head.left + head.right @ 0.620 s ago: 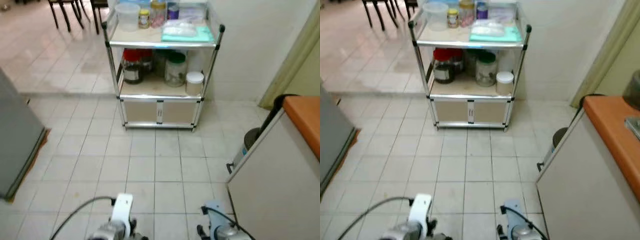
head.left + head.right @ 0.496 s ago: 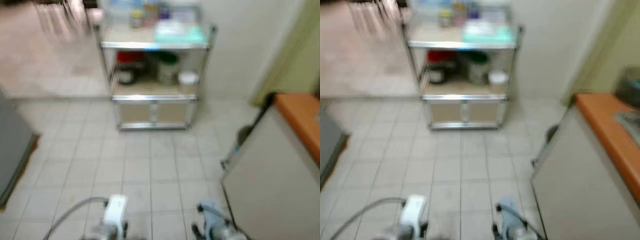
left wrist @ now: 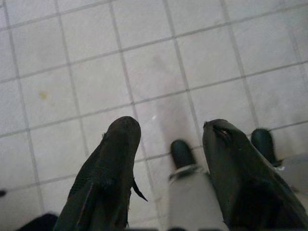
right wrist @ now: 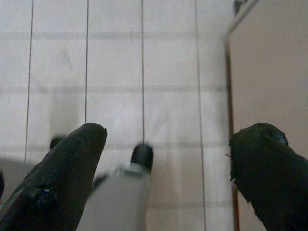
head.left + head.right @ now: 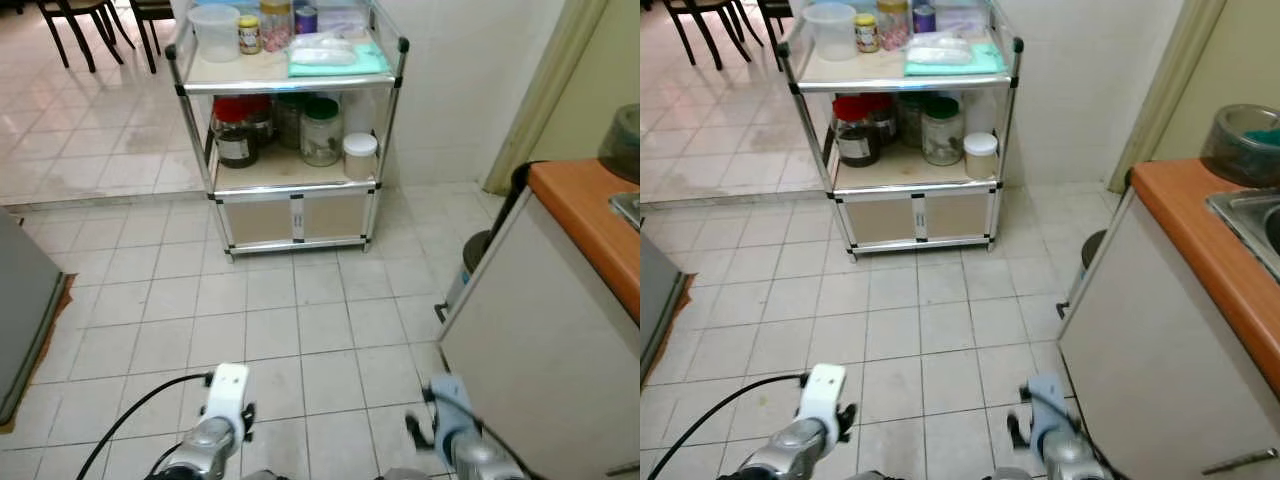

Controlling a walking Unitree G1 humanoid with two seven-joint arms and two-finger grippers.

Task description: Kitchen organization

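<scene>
Shelf cart (image 5: 290,190): metal frame, jars (image 5: 320,130) on middle tier.

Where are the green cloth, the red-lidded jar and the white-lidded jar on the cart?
green cloth (image 5: 340,63), left eye view, its bare right half on the top shelf.
red-lidded jar (image 5: 234,137), left eye view, its glass body.
white-lidded jar (image 5: 359,145), left eye view, its lid.

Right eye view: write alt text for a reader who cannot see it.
A metal shelf cart holding jars and containers stands against the wall across a white tiled floor. An orange-topped counter runs along the right, and both arms hang low.
</scene>
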